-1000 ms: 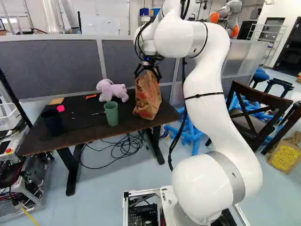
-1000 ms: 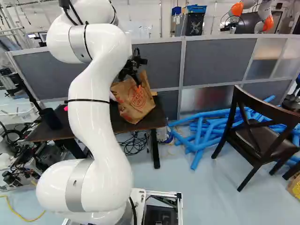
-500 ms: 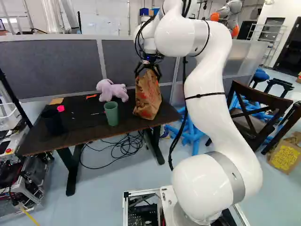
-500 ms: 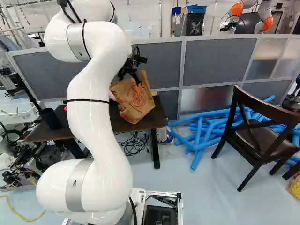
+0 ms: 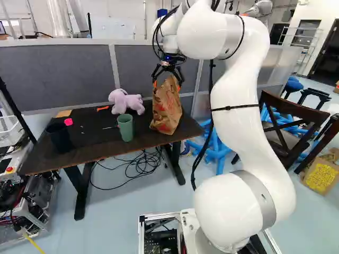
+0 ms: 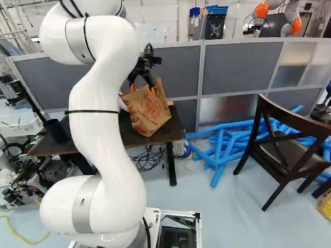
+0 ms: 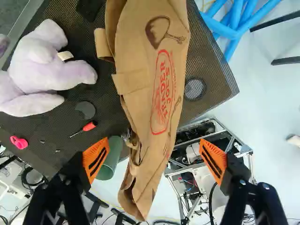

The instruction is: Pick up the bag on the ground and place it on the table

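In the left base view my gripper (image 5: 168,80) stands just above the brown paper bag (image 5: 166,108), which sits upright on the black table (image 5: 90,143) near its right end. The wrist view shows my gripper (image 7: 154,159) wide open, its orange pads (image 7: 96,160) well apart. The bag's top (image 7: 152,93) lies ahead of and between the fingers, touched by neither pad as far as I can see. In the right base view the bag (image 6: 150,107) leans slightly, its base on the table.
A green cup (image 5: 125,127), a purple plush toy (image 5: 126,101) and a dark cup (image 5: 60,137) share the table. Grey partitions (image 5: 58,76) stand behind. Blue tubes (image 6: 222,147) and a dark chair (image 6: 282,147) are to the right. Another robot (image 6: 293,18) stands far back.
My arm has risen a little, lifting the gripper up along the bag's top, and its fingertips now show. The bag stays in place on the table. The base has not moved.
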Tool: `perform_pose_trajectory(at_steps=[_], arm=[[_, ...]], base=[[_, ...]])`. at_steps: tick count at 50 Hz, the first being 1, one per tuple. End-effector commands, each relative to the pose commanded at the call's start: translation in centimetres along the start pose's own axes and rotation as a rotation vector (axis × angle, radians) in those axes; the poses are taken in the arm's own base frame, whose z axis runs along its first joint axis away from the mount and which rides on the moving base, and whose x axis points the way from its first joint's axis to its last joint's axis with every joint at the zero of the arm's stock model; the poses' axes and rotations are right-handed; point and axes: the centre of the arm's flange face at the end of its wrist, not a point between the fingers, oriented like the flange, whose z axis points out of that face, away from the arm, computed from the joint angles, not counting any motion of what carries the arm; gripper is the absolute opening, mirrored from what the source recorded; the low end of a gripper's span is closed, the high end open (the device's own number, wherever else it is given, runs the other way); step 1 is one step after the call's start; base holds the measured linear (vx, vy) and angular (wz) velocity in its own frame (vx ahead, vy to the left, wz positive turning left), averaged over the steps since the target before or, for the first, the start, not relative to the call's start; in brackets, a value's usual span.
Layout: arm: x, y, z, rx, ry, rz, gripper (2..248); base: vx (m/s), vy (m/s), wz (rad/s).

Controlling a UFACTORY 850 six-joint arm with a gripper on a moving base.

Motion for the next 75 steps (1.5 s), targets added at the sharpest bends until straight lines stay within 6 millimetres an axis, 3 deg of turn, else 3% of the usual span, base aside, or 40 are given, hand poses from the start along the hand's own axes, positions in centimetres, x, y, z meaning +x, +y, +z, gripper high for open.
perform_pose_trajectory(at_steps=[46, 75], arm=[[-3.3, 1.6, -7.3, 0.028, 0.044, -0.006, 247], [-3.5, 1.7, -7.7, 0.031, 0.05, -0.006, 247]], base=[[0.0, 0.0, 0.0], [0.0, 0.0, 0.0]])
